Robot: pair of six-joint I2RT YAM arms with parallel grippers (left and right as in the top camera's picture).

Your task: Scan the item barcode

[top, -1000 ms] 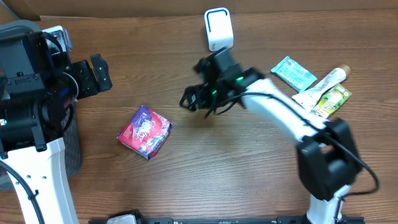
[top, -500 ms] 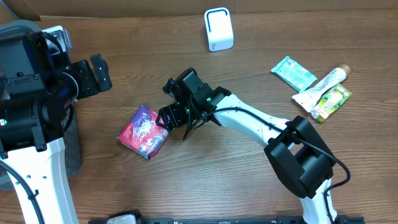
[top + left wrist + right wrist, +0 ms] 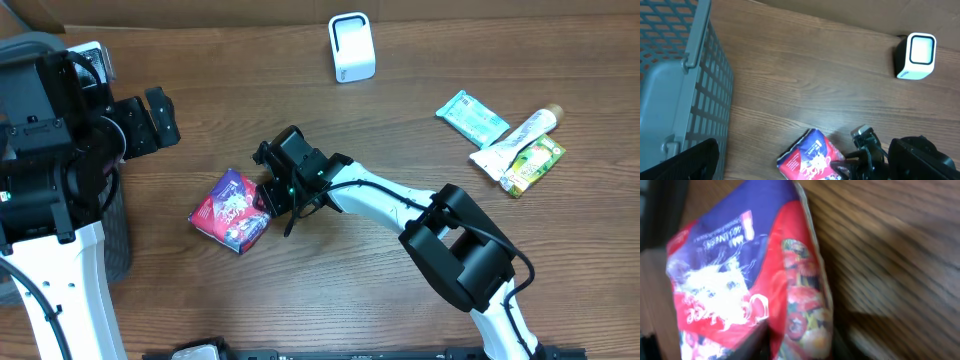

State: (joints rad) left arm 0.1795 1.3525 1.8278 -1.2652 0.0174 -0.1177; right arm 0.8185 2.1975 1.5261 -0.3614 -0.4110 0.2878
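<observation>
Though flat, packet at right gripper.

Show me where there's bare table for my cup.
Bare wood lies between the white scanner and the snack packet, and between the packet and the right arm's base. Crowded: the far right, with its tube and pouches, and around the packet, where the right pincer is.

Wood-grain table, cardboard backdrop, grey basket

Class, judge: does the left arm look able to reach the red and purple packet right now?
Probably yes: bare table lies between the left gripper and the packet, though the right gripper sits at its right edge.
</observation>
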